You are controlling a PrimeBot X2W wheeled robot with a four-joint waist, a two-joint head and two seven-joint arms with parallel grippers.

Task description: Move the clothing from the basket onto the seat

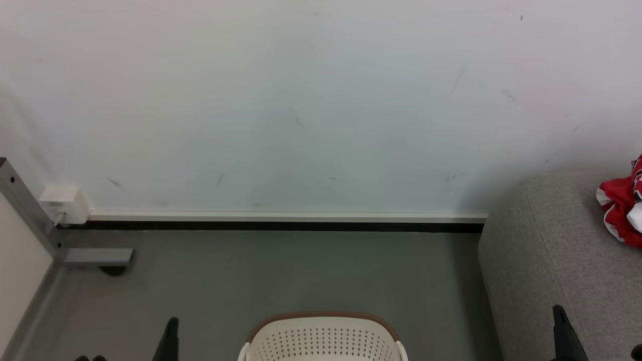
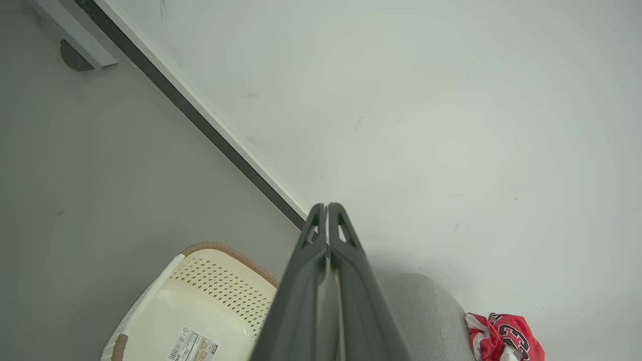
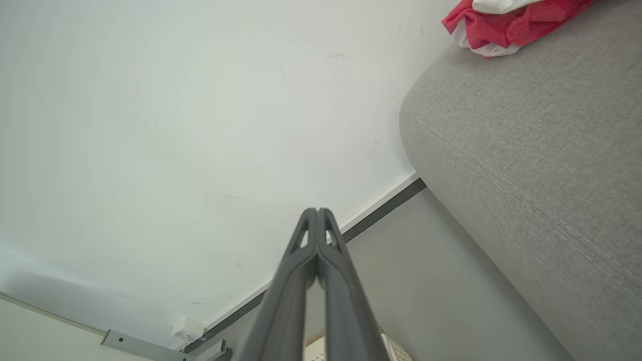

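Observation:
The red clothing [image 1: 624, 213] with white trim lies bunched on the light-grey seat [image 1: 546, 260] at the right edge of the head view. It also lies on the seat [image 2: 426, 313] as the clothing [image 2: 504, 338] in the left wrist view and as the clothing [image 3: 506, 22] on the seat [image 3: 541, 140] in the right wrist view. The cream basket [image 1: 323, 338] with a brown rim stands on the floor at bottom centre; the basket [image 2: 200, 306] holds no cloth that I can see. My left gripper [image 1: 172, 323] and right gripper [image 1: 557, 312] are both shut on nothing, left gripper [image 2: 327, 206], right gripper [image 3: 317, 210].
A white wall with a dark skirting strip [image 1: 281, 225] runs behind. A grey metal frame leg [image 1: 95, 256] and a white wall socket [image 1: 64, 203] sit at the left. Grey floor [image 1: 281, 276] lies between the basket and the wall.

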